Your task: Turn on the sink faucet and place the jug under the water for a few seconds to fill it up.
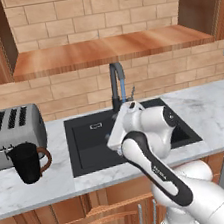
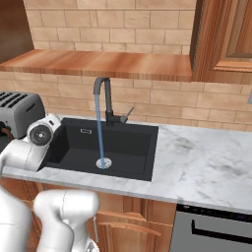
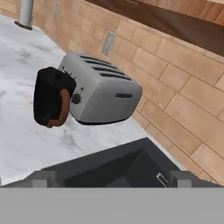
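- Silver toaster [image 1: 13,134] parked right behind the jug [image 1: 26,164], pretty much touching it, so it's tight back there.
- Jug sits on the marble table [image 1: 219,106], well ahead of the end effector [image 3: 112,178], nothing between them.
- Blue water [image 2: 100,133] runs from the faucet [image 2: 105,98] into the sink [image 2: 133,142] beneath the end effector.
- End effector spread wide open, empty, touching nothing.

The white arm bends low and leftward, its gripper [image 3: 112,178] wide open, 2 fingertips [image 3: 43,178] apart, holding nothing.
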You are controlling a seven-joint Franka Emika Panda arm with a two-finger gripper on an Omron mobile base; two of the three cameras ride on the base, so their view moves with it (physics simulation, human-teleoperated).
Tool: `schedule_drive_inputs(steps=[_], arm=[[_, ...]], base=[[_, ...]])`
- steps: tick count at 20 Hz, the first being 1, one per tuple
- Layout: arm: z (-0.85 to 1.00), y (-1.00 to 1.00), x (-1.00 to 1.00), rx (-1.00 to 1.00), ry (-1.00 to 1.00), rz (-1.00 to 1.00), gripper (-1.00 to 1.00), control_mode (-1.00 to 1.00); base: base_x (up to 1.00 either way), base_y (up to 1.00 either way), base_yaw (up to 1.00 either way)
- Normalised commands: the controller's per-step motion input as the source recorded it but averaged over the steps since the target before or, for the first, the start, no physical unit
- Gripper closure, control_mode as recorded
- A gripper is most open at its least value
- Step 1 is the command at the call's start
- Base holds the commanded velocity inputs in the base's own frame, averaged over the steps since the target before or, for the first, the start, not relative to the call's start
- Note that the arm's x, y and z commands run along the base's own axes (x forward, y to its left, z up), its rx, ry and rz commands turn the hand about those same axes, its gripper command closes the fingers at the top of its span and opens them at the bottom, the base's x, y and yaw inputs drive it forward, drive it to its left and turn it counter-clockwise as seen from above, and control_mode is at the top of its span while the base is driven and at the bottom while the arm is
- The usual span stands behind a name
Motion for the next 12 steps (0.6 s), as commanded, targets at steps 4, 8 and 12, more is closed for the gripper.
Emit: schedule_drive_inputs(steps=[4, 8, 12], arm=[[-0.32, 0.44, -0.2, 0.01, 0.0, 0.2, -1.0, -1.0], [-0.17, 0.5, -0.01, 0.01, 0.0, 0.19, -1.0, -1.0], [-0.03, 0.54, 0.08, 0.0, 0.05, 0.19, -1.0, -1.0]], base=[[0.0, 0.0, 0.0], [0.0, 0.0, 0.0], [0.0, 0.0, 0.0]])
